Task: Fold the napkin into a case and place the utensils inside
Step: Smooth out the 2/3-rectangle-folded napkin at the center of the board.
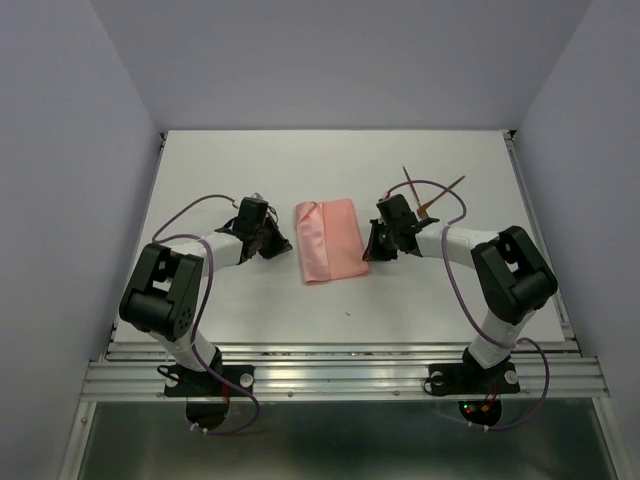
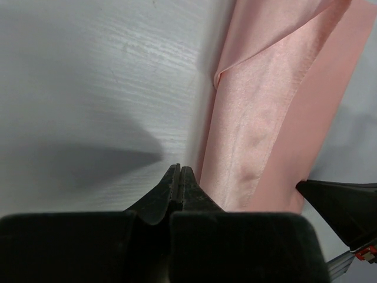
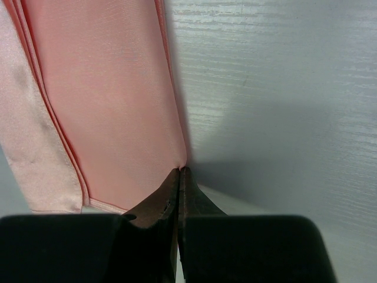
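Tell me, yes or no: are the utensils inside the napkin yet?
No, the utensils lie on the bare table, apart from the folded napkin.

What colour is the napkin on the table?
Salmon pink and a bit shiny; the napkin shows best in the left wrist view.

The top camera looks down from high up on the near side. Both wrist cameras sit low and close, sharing the napkin (image 2: 253, 118).
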### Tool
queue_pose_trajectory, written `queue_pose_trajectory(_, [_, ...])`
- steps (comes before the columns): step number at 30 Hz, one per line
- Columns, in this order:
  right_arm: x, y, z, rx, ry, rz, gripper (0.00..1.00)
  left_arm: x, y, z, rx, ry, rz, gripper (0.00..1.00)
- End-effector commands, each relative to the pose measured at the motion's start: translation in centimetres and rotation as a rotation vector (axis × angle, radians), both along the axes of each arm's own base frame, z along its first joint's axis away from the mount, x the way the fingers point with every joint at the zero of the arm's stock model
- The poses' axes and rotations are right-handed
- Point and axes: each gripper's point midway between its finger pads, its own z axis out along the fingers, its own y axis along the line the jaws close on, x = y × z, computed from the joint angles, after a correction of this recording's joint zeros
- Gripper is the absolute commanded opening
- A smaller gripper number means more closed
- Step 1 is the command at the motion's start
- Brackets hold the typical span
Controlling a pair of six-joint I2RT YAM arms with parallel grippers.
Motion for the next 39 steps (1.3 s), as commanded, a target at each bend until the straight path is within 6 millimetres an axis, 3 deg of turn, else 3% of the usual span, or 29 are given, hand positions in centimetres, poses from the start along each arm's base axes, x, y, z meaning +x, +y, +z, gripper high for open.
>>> queue_pose_trajectory(1, [0.1,0.4,0.4,0.006,-0.008,0.011,0.01,-1.4,-0.3,0.2,0.047,0.048,-0.007,0.00])
queue_pose_trajectory(3, [0.1,0.4,0.4,0.006,-0.008,0.013,0.01,-2.2,-0.4,0.0,0.092,0.067,-0.027,0.00])
queue_pose_trajectory(8, [0.4,0.7,0.5,0.012,-0.006,0.016,0.01,-4.8,-3.4,0.2,0.116,0.080,-0.121,0.00])
queue_pose_trajectory(11, [0.5,0.8,0.5,0.017,-0.005,0.017,0.01,-5.0,-4.0,0.5,0.152,0.075,-0.135,0.00])
queue_pose_trajectory(18, [0.3,1.1,0.8,0.015,-0.009,0.026,0.01,-4.1,-3.8,0.9,0.273,0.060,-0.149,0.00])
queue_pose_trajectory(27, [0.1,0.9,0.7,0.013,-0.007,0.019,0.01,-1.8,-1.6,4.3,0.381,-0.057,-0.069,0.00])
queue_pose_trajectory(34, [-0.1,0.8,0.7,0.013,-0.005,0.024,0.01,2.0,-2.2,6.6,0.070,-0.243,-0.071,0.00])
queue_pose_trajectory(39, [-0.4,0.8,0.5,0.013,0.000,0.030,0.01,3.0,-2.5,7.1,-0.127,-0.301,-0.100,0.00])
